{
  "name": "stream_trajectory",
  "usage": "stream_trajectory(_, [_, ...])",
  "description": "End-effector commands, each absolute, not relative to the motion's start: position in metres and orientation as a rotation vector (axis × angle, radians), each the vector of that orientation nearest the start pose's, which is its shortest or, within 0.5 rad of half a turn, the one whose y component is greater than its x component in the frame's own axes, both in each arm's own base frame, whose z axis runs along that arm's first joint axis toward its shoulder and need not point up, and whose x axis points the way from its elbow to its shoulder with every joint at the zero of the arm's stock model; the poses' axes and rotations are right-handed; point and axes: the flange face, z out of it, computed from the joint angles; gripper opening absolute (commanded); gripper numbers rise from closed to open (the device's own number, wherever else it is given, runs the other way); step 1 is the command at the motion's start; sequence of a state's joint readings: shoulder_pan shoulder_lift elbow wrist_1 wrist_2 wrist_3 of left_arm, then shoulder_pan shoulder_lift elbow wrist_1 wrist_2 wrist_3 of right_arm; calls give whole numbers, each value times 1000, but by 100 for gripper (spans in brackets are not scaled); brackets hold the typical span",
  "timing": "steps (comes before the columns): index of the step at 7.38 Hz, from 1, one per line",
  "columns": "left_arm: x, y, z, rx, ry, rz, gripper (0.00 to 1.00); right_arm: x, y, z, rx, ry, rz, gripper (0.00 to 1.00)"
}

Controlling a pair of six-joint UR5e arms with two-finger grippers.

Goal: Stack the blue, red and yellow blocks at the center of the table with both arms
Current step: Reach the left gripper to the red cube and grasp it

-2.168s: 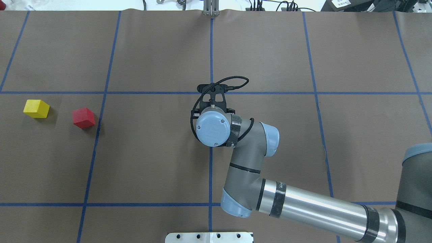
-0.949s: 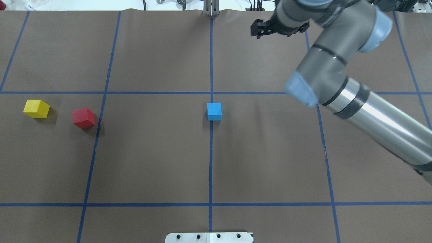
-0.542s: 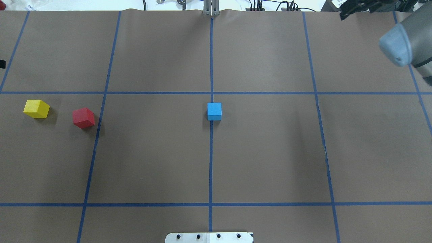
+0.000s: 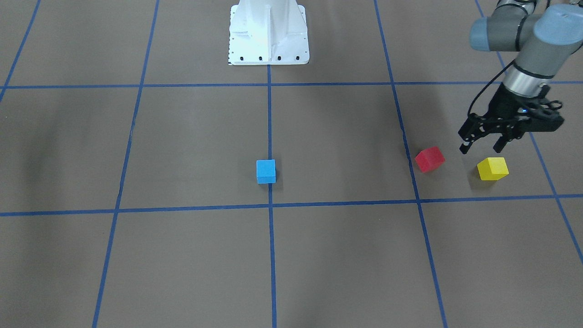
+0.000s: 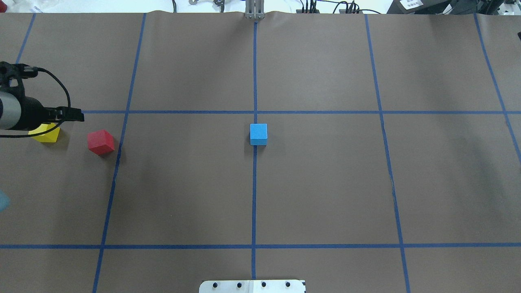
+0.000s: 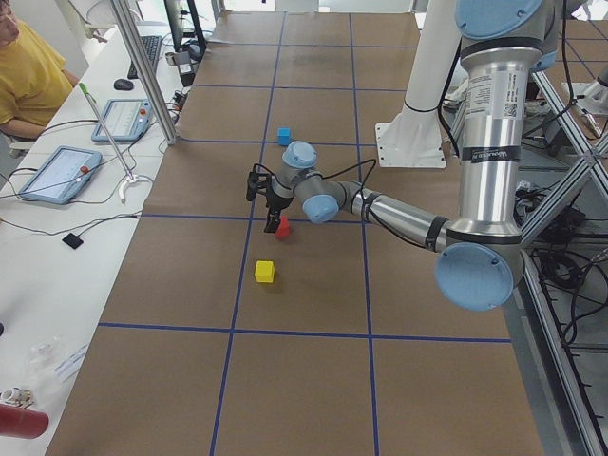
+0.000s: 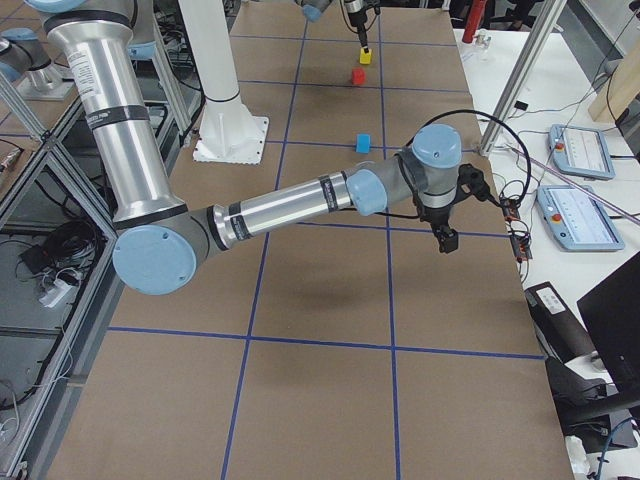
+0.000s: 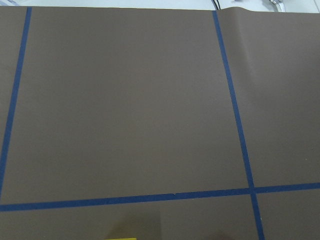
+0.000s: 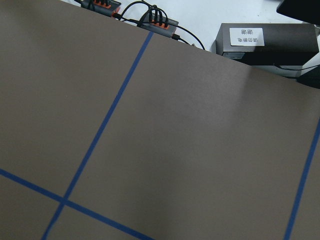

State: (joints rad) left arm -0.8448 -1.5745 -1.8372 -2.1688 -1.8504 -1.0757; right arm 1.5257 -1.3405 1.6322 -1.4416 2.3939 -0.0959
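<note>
Hovering left hand (image 4: pixel 480 148) spread empty near matte yellow cube (image 4: pixel 492 168), red cube (image 4: pixel 429 159), right hand (image 7: pixel 446 239) cannot tell

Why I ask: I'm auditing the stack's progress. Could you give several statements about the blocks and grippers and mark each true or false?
1. The blue block stands alone with nothing stacked on it. True.
2. The red block rests on top of the yellow block. False: they lie side by side on the table, apart from each other.
3. The left gripper hangs open close to the red and yellow blocks and holds nothing. True.
4. The right gripper is carrying the blue block. False: the blue block lies on the table, well away from the right gripper.
</note>
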Motion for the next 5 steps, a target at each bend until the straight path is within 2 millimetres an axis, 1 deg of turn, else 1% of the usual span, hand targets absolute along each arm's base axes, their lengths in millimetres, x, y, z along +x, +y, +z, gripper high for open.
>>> stream_trajectory(1, [314, -439, 467, 307, 835, -206, 100, 67, -562, 530, 413, -785, -324, 100])
stream_trajectory(2, [325, -436, 471, 284, 835, -218, 100, 67, -561, 532, 410, -786, -323, 100])
stream_trajectory(3, [334, -445, 478, 279, 821, -220, 100, 68, -560, 533, 409, -784, -323, 100])
stream_trajectory(4, [343, -452, 482, 274, 814, -221, 100, 68, -561, 532, 410, -784, -323, 100])
stream_trajectory(5, [344, -453, 488, 268, 804, -223, 100, 67, -561, 532, 409, -783, -324, 100])
